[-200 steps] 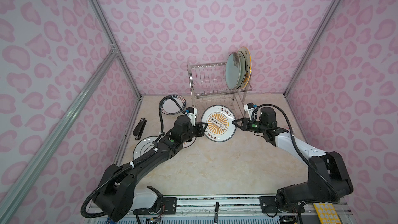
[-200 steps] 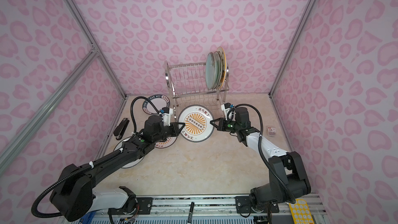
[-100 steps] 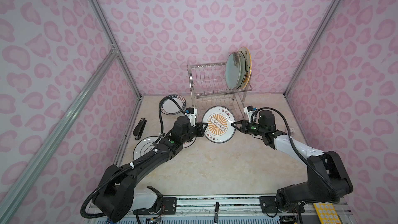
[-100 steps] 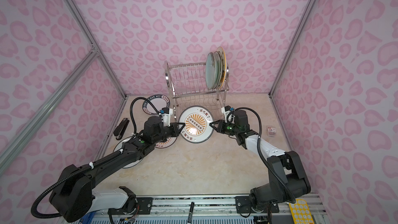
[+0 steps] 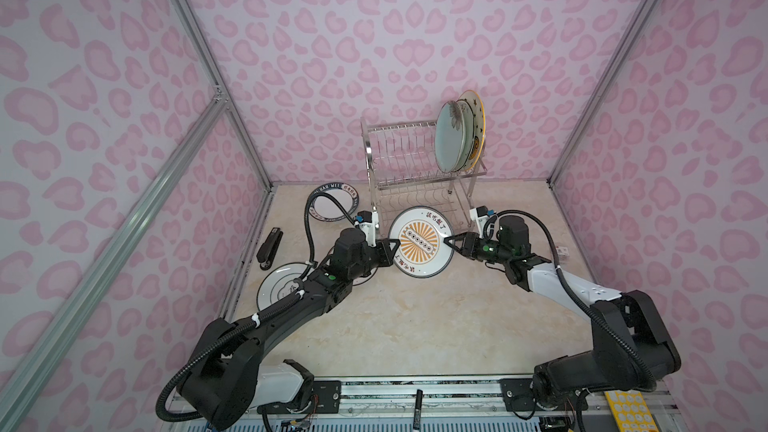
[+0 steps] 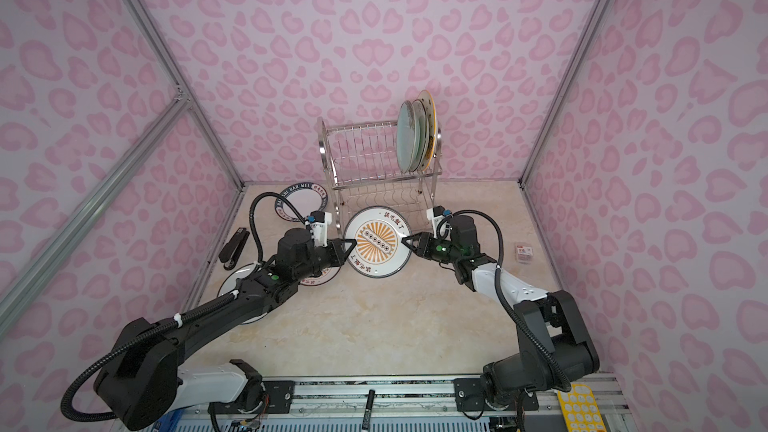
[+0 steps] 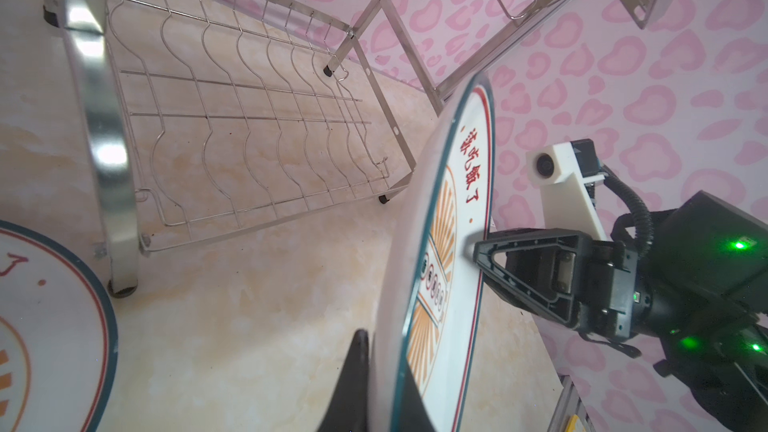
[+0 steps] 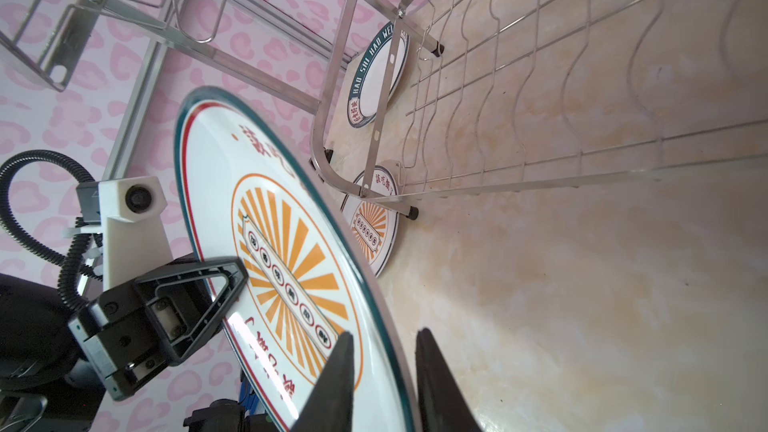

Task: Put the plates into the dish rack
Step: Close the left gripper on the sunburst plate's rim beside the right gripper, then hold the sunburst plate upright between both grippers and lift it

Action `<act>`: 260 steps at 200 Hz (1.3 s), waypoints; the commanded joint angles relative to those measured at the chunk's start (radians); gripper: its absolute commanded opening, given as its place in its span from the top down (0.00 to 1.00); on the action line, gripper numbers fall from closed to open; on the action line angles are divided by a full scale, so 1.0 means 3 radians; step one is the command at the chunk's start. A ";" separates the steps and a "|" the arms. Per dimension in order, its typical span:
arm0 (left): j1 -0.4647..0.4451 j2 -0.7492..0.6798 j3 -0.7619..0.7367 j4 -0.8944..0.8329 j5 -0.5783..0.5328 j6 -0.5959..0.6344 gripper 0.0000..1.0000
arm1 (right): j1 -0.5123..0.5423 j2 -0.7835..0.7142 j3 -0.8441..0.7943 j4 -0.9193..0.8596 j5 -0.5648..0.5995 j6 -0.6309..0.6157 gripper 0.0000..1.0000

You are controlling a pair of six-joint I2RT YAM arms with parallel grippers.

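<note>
In both top views the orange-sunburst plate (image 5: 422,243) hangs on edge between your two arms, just in front of the dish rack (image 5: 415,160) at the table's (image 5: 415,326) far edge. The left gripper (image 5: 392,249) is at one side of its rim and the right gripper (image 6: 407,241) at the opposite side. A pale teal plate (image 5: 449,141) already stands in the rack's upper tier.

In the left wrist view, the left gripper (image 7: 382,392) is clamped tight on the rim. The wavy-wire lower tier (image 7: 249,126) beyond is empty.

In the right wrist view, the right gripper (image 8: 386,380) straddles the rim with its jaws apart, so it carries nothing.

This looks like a regrip by your right arm while the left steadies the plate. Next, push the right gripper further in over the rim and close it again. Then have the left gripper let go of the plate, and watch for it pivoting in that one-sided grip.
</note>
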 commanded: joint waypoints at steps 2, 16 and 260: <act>0.0003 -0.0086 -0.0073 0.0388 -0.0110 -0.0141 0.97 | 0.0023 0.0012 -0.0055 0.0245 -0.0124 0.0075 0.72; -0.0004 -0.0116 -0.0122 0.0443 -0.0157 -0.0196 0.97 | 0.0033 0.0019 -0.0083 0.0306 -0.0134 0.0106 0.72; -0.0107 -0.0043 -0.0156 0.0636 -0.0139 -0.0310 0.97 | 0.0255 0.0173 -0.0091 0.0823 -0.0161 0.0421 0.95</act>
